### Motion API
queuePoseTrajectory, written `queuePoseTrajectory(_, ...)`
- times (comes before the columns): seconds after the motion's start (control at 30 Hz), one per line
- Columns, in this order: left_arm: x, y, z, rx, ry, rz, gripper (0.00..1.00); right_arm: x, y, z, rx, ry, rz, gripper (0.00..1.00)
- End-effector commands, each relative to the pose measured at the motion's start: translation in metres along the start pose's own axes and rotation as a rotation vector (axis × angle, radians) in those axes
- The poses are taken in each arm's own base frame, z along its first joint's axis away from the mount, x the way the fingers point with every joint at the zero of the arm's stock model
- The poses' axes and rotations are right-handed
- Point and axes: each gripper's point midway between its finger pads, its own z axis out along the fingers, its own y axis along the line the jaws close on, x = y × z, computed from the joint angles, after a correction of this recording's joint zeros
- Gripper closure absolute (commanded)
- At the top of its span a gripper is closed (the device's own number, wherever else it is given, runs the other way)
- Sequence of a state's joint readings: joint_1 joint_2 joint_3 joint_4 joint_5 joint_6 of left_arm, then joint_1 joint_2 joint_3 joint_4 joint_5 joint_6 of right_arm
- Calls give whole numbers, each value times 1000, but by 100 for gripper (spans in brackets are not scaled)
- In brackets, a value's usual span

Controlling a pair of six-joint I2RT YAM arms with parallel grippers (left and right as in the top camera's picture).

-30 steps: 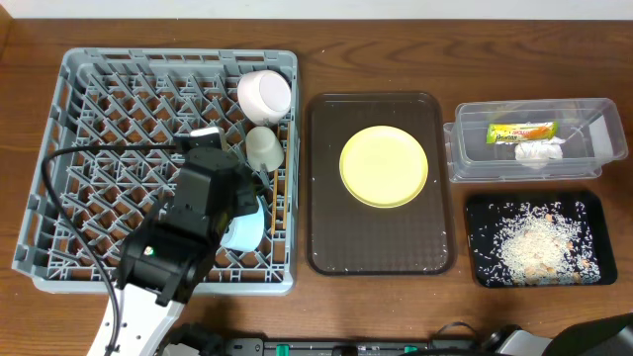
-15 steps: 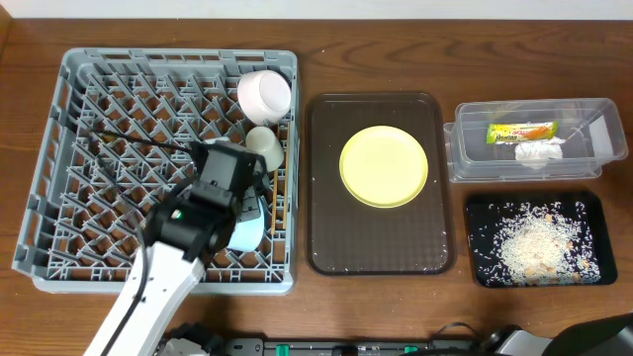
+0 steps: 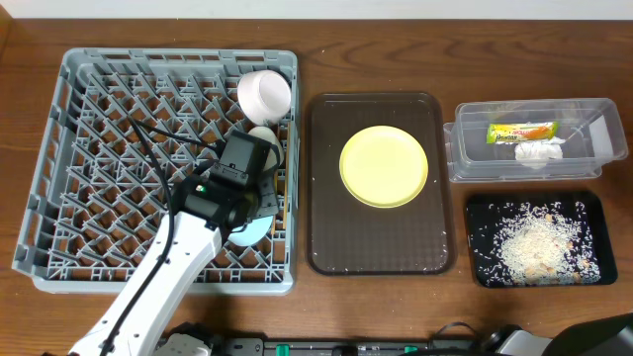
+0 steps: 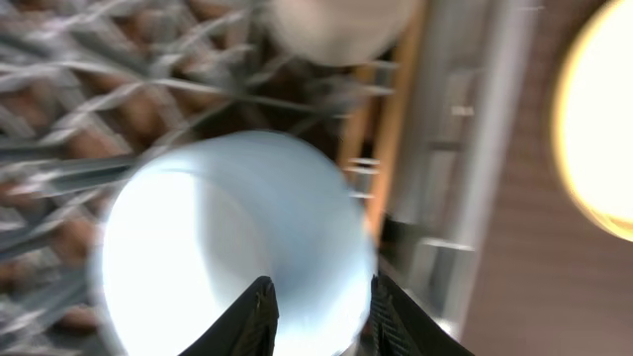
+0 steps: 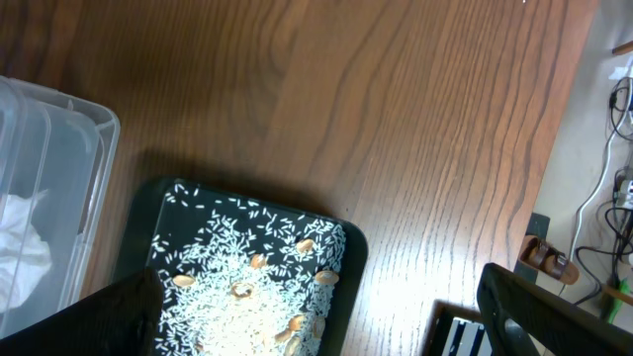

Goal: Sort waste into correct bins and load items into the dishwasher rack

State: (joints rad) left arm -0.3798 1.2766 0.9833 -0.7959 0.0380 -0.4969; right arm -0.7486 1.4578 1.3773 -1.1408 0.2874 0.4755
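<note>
Left jaws straddle the rim of the blue bowl (image 4: 227, 247), clamped or not I cannot tell; right jaws gape empty; seat bowl between rack (image 3: 99, 148) pegs below before releasing.

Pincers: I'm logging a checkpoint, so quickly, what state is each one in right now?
Left pincer: part open, straddling the rim of the light blue bowl.
Right pincer: open, holding nothing.

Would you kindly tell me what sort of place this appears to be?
Likely a lab tabletop staged for dish clearing: a dishwasher rack, a yellow plate on a brown tray, and a clear tub holding waste.
</note>
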Motion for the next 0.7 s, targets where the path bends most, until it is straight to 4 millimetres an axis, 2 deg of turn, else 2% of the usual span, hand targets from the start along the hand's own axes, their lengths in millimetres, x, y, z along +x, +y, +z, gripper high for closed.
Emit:
queuePoseTrajectory(0.0, -1, -32, -23, 194, -8, 22, 66, -2, -3, -2, 8, -10, 24, 1)
queuePoseTrajectory(0.2, -18, -47, -64, 317, -159, 38, 66, -2, -3, -2, 9, -10, 24, 1)
queuePoseTrajectory(0.27, -23, -42, -77, 307, -224, 33, 66, -2, -3, -2, 9, -10, 24, 1)
queuePoseTrajectory(0.33, -29, -27, -83, 236, -282, 12, 71, -2, -3, -2, 9, -10, 24, 1)
queuePoseTrajectory(0.47, -26, 7, -75, 59, -288, -16, 81, -2, -3, -2, 8, -10, 24, 1)
queuePoseTrajectory(0.53, -20, 12, -64, 22, -244, -13, 90, -2, -3, -2, 9, -11, 24, 1)
queuePoseTrajectory(0.67, -11, 19, -35, -47, -150, -5, 93, -2, -4, -2, 9, -10, 23, 1)
